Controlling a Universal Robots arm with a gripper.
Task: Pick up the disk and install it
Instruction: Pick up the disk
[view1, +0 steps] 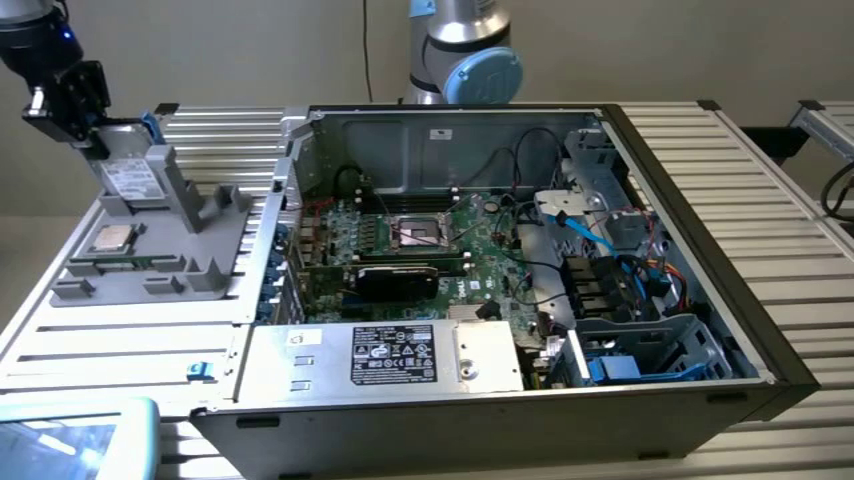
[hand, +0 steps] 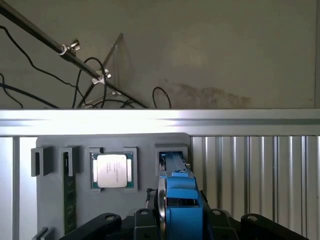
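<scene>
Judging from its look, how will the disk (view1: 130, 180) handle?

Like a small brick, I'd say: dense for its size, stiff, with smooth metal faces that could slip. It also looks like a thing that hates knocks, so it should not bump against the rack.

Where is it now?

At the upper left of the exterior view, standing on edge and leaning a little in a slot of the grey rack (view1: 200, 215). The rack lies on the slatted table (view1: 120, 330) beside the open computer case (view1: 400, 140). A square silver chip (hand: 112, 170) lies in the next pocket of the same rack.

And where would you take hold?

On the blue frame (hand: 181, 200), at the end that sticks up out of the slot, squeezing across the thin way. The plastic should give a better bite than bare metal, and it keeps pressure off the label.

What about the gripper (view1: 91, 135)?

It is right at the disk's upper end, holding it from above, and the wrist camera looks straight along the blue frame. It has clamped on the frame.

Is the disk lifted?

Not by my reading — its lower part sits in the slot of the rack, well apart from the inside of the case.
</scene>
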